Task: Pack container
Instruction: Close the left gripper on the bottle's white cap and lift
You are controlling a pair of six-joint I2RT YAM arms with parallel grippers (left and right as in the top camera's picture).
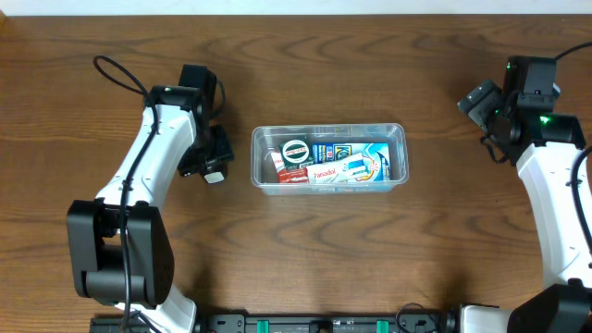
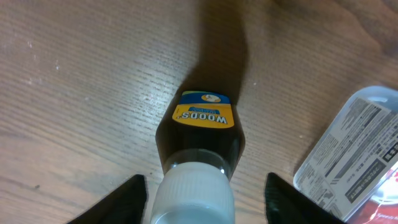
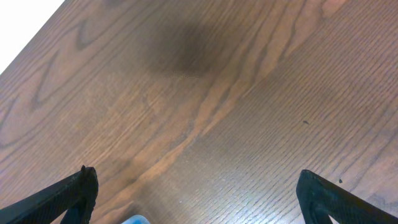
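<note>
The clear plastic container (image 1: 398, 157) sits mid-table and holds several small boxes and a round green-and-white item (image 1: 295, 151). Its corner with a printed box inside shows in the left wrist view (image 2: 354, 155). A dark bottle (image 2: 202, 134) with a white cap and a yellow "WOODS'" label stands on the wood just left of the container. Its cap shows in the overhead view (image 1: 215, 176). My left gripper (image 1: 213, 159) (image 2: 205, 179) is open, its fingers on either side of the cap with gaps. My right gripper (image 1: 476, 100) (image 3: 196, 173) is open and empty at the far right.
Inside the container lie a red-and-white box (image 1: 294, 172) and a blue-and-white box (image 1: 356, 166). The wooden table (image 1: 370, 259) has bare wood in front of the container. The right wrist view shows mostly bare wood (image 3: 205, 93).
</note>
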